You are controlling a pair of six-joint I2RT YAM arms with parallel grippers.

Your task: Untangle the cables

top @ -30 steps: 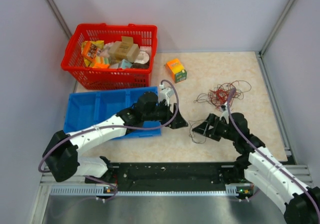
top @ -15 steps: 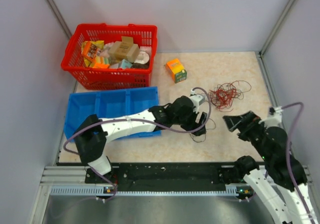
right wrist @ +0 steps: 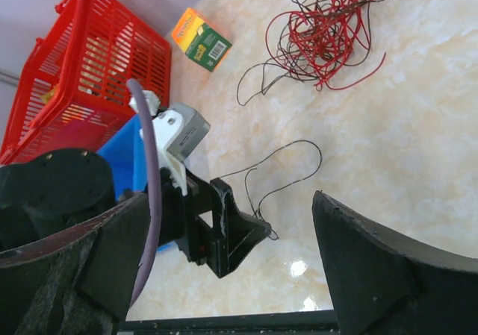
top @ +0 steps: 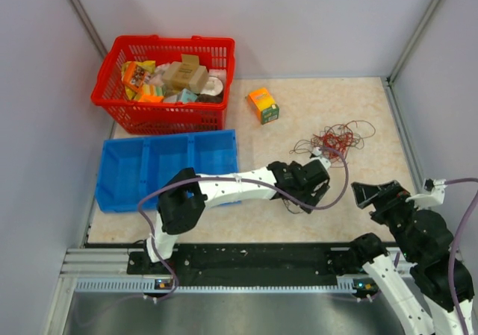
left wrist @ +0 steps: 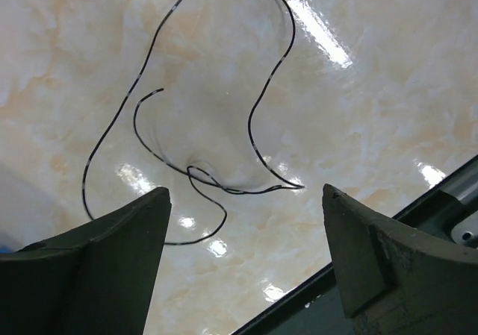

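The cables are a tangle of thin red and dark wires on the table's right half; it also shows in the right wrist view. One dark wire lies apart in a loose loop, also visible from the right wrist. My left gripper is open and empty, low over this loose wire, whose near end lies between the fingers. My right gripper is open and empty, held off to the right, apart from both wires.
An orange box lies at the back. A red basket full of packages stands at the back left, a blue sectioned bin in front of it. The table's black front rail runs close to the left gripper.
My left arm has reached right and nearer, coming over the loose dark wire. My right gripper has drawn back from that wire to the right, near edge.
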